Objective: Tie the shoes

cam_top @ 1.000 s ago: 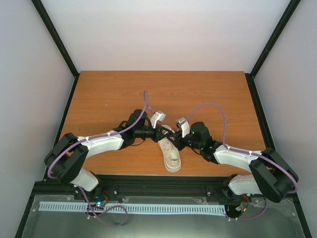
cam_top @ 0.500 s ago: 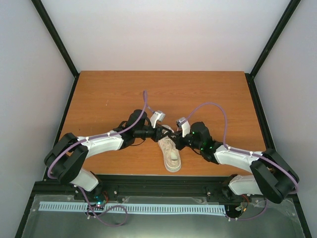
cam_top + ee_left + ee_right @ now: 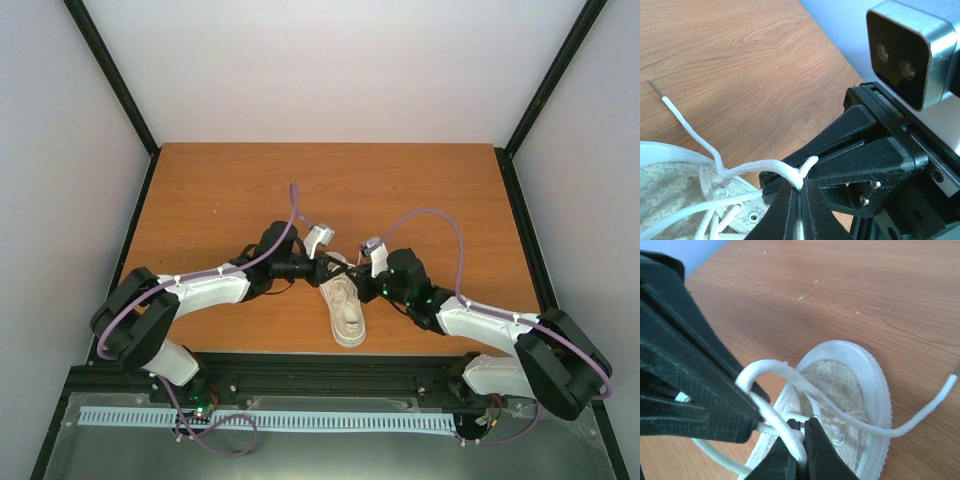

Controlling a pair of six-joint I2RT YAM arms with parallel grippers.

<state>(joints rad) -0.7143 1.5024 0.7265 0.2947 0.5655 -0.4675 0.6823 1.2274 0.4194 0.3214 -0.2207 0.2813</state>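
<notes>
1. Cream canvas, the sneaker (image 3: 347,312) is lying mid-worktop (image 3: 220,190), between our two arms.
2. We are clenching our left pincer (image 3: 799,192) on a lace loop (image 3: 790,172), keeping it raised and taut.
3. We are nipping our right pincer (image 3: 801,449) on a lace strand (image 3: 792,436) just beside it, probably for crossing into a knot.

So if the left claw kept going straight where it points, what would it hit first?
Probably the right gripper: its black fingers cross directly ahead of the left gripper, almost touching, both pinching the white lace.
</notes>
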